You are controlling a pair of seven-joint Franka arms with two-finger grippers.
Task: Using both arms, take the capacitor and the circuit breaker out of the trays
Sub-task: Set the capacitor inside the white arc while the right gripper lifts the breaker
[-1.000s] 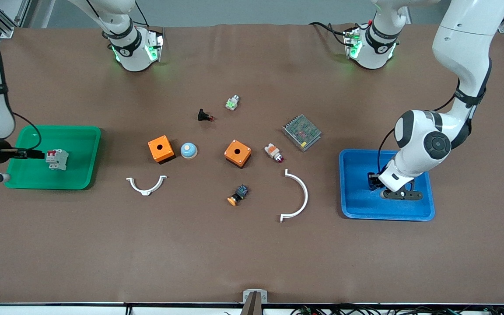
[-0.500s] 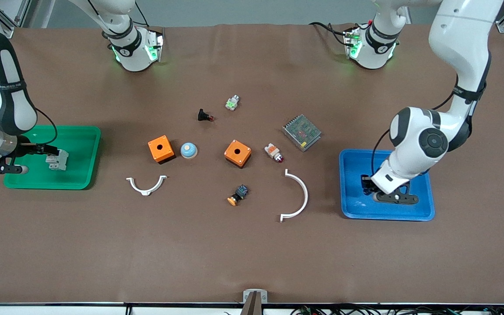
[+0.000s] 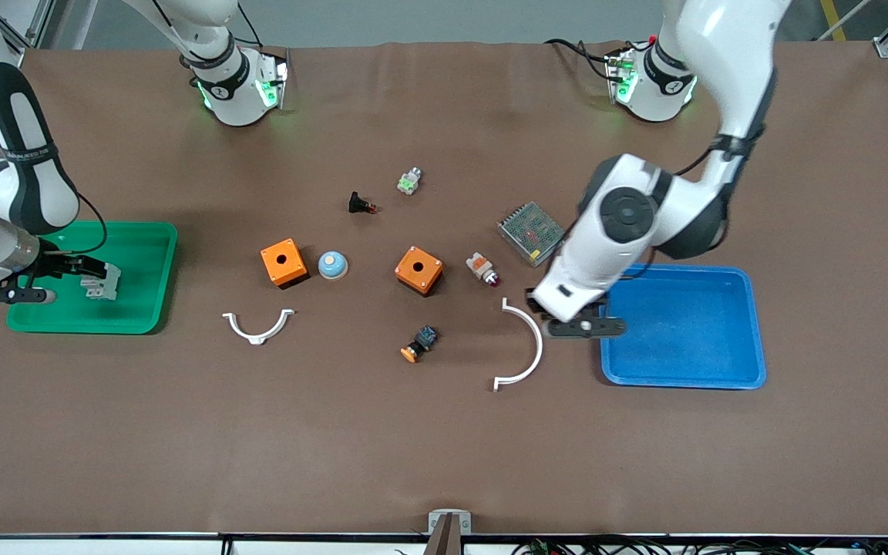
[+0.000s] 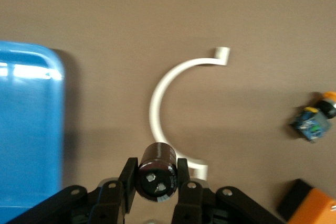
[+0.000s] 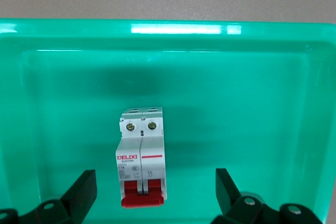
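Observation:
The breaker [image 3: 102,281], a light-grey block with red levers, lies in the green tray [image 3: 139,301] at the right arm's end. In the right wrist view the breaker [image 5: 142,156] rests on the tray floor [image 5: 262,103] between the spread fingers of my right gripper [image 5: 155,181], which do not touch it. My right gripper [image 3: 89,268] is open over it. My left gripper [image 4: 156,179] is shut on the capacitor [image 4: 156,162], a small black cylinder. My left gripper [image 3: 538,302] is over the table by one end of the large white arc [image 3: 530,347], beside the blue tray [image 3: 683,324].
Mid-table stand two orange boxes [image 3: 284,262] [image 3: 418,270], a blue dome [image 3: 332,264], an indicator lamp [image 3: 482,270], a black-blue switch [image 3: 419,343], a black button [image 3: 361,204], a small green-white part [image 3: 409,181], a metal mesh box [image 3: 531,231] and a small white arc [image 3: 257,325].
My left arm has swung out of the blue tray toward the middle of the table with the capacitor. My right gripper has shifted slightly over the green tray; the breaker has stayed put.

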